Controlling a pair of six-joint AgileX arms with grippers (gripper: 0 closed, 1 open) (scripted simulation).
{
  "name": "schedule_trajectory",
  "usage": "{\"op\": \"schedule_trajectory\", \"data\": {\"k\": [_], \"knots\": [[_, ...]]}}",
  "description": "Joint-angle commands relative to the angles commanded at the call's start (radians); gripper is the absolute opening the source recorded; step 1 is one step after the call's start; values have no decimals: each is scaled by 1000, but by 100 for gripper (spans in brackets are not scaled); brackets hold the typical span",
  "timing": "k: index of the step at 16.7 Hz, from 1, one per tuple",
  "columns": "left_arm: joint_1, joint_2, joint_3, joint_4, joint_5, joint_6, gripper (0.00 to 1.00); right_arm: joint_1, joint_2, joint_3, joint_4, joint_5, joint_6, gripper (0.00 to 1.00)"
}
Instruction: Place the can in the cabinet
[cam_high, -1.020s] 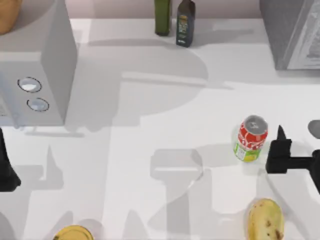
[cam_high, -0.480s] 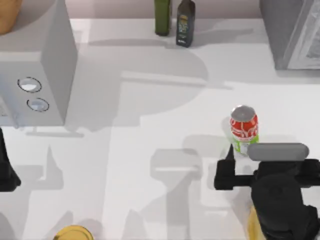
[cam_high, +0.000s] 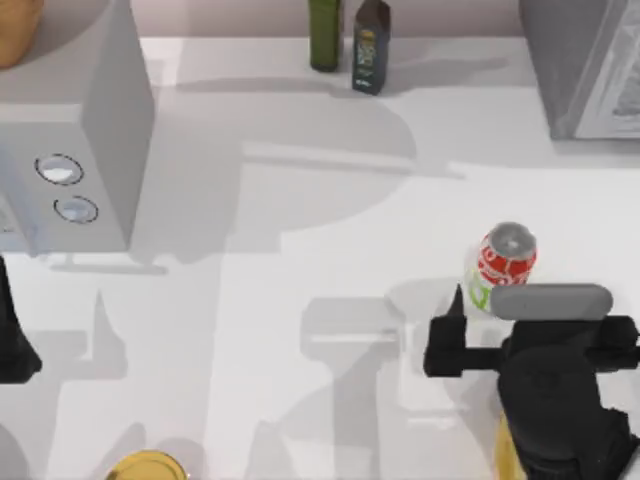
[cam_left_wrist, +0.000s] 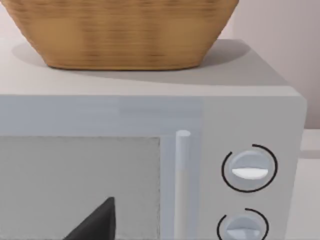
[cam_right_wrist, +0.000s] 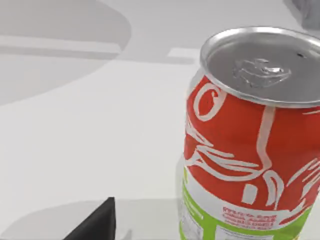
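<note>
The red can (cam_high: 503, 262) with a silver top and a green band stands right of the table's middle. It looms large in the right wrist view (cam_right_wrist: 250, 145). My right gripper (cam_high: 497, 306) is open just in front of the can, nearer the front edge. One dark finger (cam_high: 456, 308) is left of the can, and the other is hidden under the arm's grey bar. The fingers do not touch the can. The grey cabinet (cam_high: 578, 70) stands at the back right corner. My left gripper (cam_high: 12, 345) is parked at the left edge and is open.
A grey microwave (cam_high: 95, 130) with two dials stands at the back left, and a woven basket (cam_left_wrist: 125, 30) sits on it. Two dark bottles (cam_high: 348, 40) stand at the back middle. A round yellow lid (cam_high: 148, 468) lies at the front edge, and a yellow fruit lies under my right arm.
My right arm swung in from the right edge to the front of the can. The can's top shifted slightly left and back, then right again. The left arm stayed still.
</note>
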Motion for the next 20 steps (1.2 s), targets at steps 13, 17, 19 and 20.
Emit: {"op": "schedule_trajectory", "data": {"k": [13,17,19,20], "knots": [[0,0,0,0,0,0,100,-153,196,153,95,-139,-79,100],[0,0,0,0,0,0,100,-153,196,153,95,-139,-79,92],[0,0,0,0,0,0,100,-153,196,153,95,-139,-79,77],[0,0,0,0,0,0,100,-153,196,153,95,-139,-79,70]]}}
